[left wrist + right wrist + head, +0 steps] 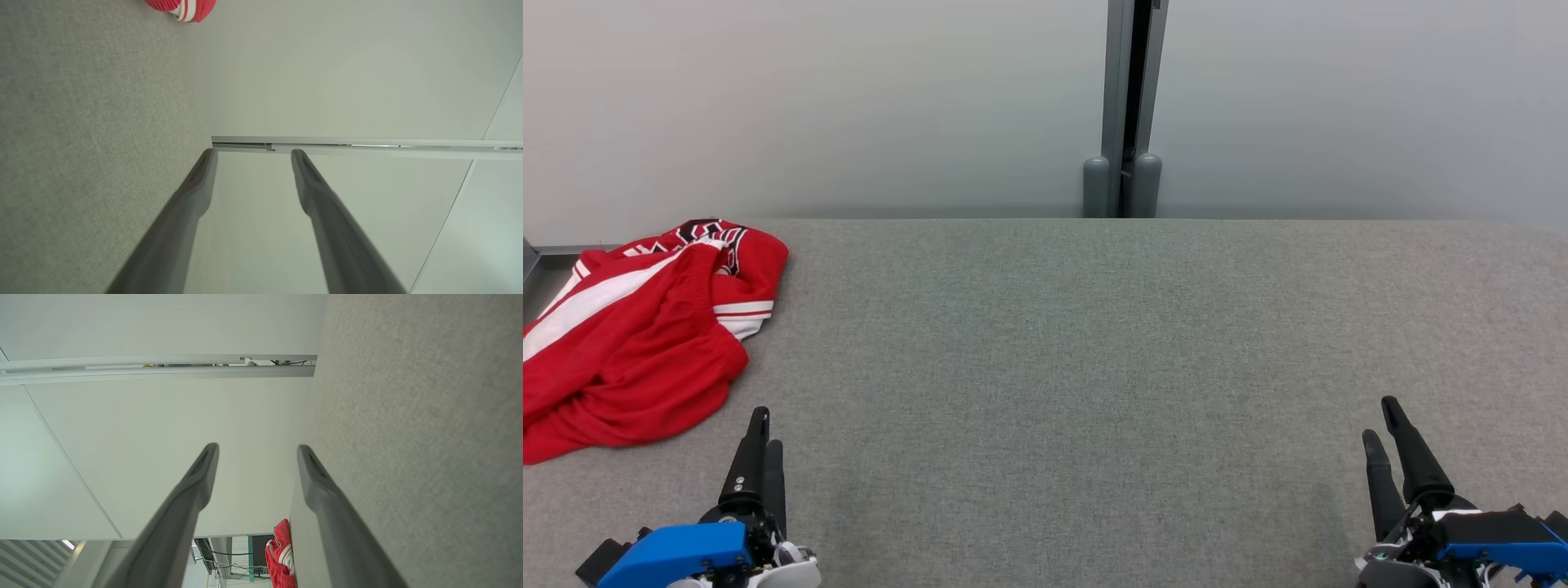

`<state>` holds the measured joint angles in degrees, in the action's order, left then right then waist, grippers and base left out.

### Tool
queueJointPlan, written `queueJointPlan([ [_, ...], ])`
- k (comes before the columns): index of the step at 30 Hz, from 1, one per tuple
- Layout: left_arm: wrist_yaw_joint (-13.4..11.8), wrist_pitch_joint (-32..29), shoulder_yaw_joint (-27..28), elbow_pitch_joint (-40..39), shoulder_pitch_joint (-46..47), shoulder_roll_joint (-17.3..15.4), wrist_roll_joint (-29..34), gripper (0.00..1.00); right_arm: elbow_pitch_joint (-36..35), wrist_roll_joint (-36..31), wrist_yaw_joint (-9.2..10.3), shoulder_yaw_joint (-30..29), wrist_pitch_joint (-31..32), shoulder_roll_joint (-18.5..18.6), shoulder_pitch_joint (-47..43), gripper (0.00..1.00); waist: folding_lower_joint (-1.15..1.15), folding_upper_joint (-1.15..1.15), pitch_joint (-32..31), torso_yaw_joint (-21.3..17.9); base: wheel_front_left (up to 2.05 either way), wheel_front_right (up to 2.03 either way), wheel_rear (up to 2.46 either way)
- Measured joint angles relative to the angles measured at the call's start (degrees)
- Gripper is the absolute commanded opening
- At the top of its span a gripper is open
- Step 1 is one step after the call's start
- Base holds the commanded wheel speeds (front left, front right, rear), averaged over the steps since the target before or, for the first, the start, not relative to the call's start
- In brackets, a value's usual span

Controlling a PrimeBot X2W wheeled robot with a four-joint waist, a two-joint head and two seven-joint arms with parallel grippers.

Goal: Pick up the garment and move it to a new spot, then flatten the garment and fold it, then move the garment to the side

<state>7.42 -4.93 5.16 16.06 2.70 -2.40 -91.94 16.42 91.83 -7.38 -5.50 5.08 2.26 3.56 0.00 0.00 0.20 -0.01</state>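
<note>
- The grey fabric-covered table (1094,367) spans the head view, with a pale wall (849,98) behind it.
- A grey upright post (1123,106) splits the wall past the table's far edge.
- The red garment (637,343), white-striped, lies crumpled at the table's left edge, just ahead of the left gripper and apart from it.
- The left gripper (767,428) hovers near the lower left, fingers spread with nothing between them.
- The right gripper (1379,418) sits at the lower right, well apart from the garment, fingers likewise parted and empty.
</note>
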Motion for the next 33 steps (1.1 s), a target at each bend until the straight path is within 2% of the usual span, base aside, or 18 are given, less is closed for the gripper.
queueJointPlan([
  [12,0.0,3.11,-1.34,-2.43,-0.58,0.02,6.41,1.0,-0.21,-5.27,0.0,-0.42,-3.24,0.01,-0.42,1.0,0.0,0.0,0.06,0.0,0.0,0.0,0.0],
  [24,-1.58,5.95,-3.33,-5.94,-0.64,-0.01,18.27,1.0,-2.94,-20.25,0.0,-0.44,-6.04,0.03,-0.55,1.0,0.0,0.0,0.14,0.02,0.0,0.0,0.0],
  [33,-1.87,7.76,-5.09,-6.7,-1.43,-0.04,29.85,1.0,-5.05,-35.3,0.0,1.55,-7.8,0.05,-2.0,1.0,0.0,0.0,0.27,0.06,0.0,0.0,0.0],
])
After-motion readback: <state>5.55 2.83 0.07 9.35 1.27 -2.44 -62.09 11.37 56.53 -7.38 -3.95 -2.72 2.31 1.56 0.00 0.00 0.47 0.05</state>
